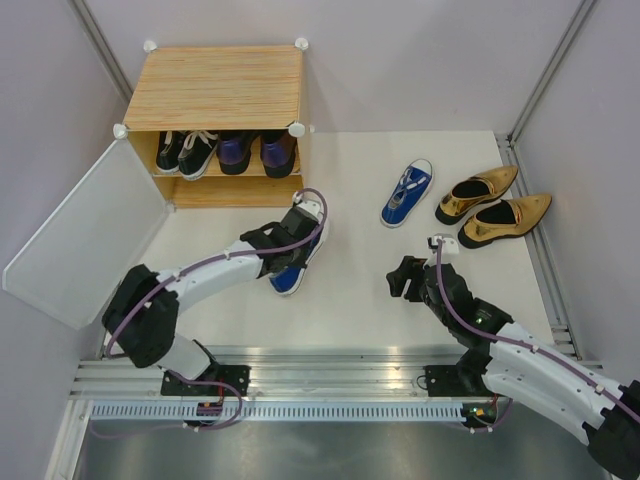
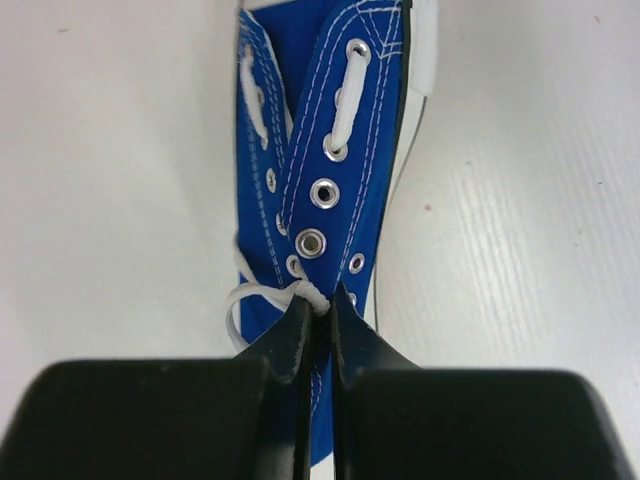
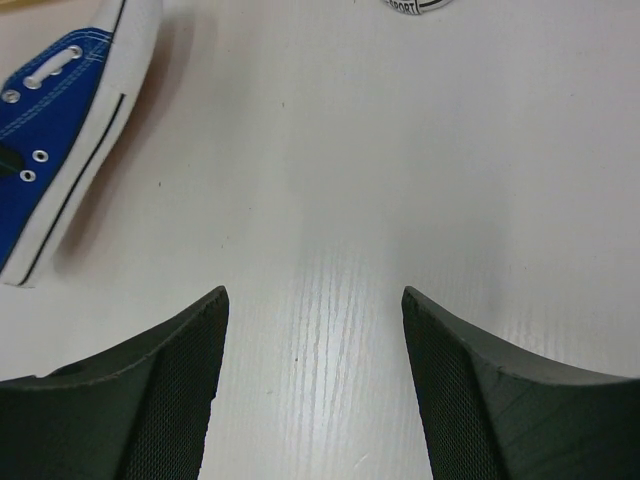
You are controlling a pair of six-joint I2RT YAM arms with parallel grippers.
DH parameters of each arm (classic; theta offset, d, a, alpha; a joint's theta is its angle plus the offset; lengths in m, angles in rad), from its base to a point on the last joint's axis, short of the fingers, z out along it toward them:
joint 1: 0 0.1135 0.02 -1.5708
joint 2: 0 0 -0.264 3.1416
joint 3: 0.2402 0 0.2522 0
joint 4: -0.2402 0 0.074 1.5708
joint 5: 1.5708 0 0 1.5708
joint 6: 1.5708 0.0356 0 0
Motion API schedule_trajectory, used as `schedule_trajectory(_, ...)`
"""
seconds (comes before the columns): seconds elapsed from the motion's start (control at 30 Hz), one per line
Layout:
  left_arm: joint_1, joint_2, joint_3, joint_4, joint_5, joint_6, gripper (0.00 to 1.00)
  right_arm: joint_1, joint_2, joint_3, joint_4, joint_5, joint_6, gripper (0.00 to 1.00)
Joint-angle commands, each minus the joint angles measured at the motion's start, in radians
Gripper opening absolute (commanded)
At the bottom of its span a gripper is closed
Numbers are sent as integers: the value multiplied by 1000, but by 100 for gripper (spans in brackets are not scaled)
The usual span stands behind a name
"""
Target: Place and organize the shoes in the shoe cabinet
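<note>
From the top, the shoe cabinet [image 1: 215,88] holds black sneakers [image 1: 197,153] and purple heels [image 1: 237,150], and gold heels [image 1: 478,195] lie on the worktop [image 1: 350,290]; the left wrist shows the left end effector [image 2: 318,315] pinched tight on a blue sneaker [image 2: 330,150]; the right wrist shows the right end effector [image 3: 312,300] spread wide over the worktop.

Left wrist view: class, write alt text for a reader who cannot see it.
The left gripper, jaws closed, pinches a blue sneaker by its eyelet edge, next to a white lace loop. The pale table shows on both sides.
</note>
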Motion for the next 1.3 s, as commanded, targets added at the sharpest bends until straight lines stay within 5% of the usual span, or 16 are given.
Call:
schedule_trajectory(0.0,23,-155,-7,-37,-120,7,2,-2,-10,-3,10,18,-1,74)
schedule_trajectory(0.23,75,-335,14,-189,-218,52,2,-3,-20,-4,10,19,-1,74)
schedule_trajectory(0.63,309,-378,65,-288,-229,242,2,-3,-75,-21,8,21,2,75)
schedule_trajectory(1.27,562,-104,63,283,-379,560,2,-3,-164,-44,-4,38,7,75)
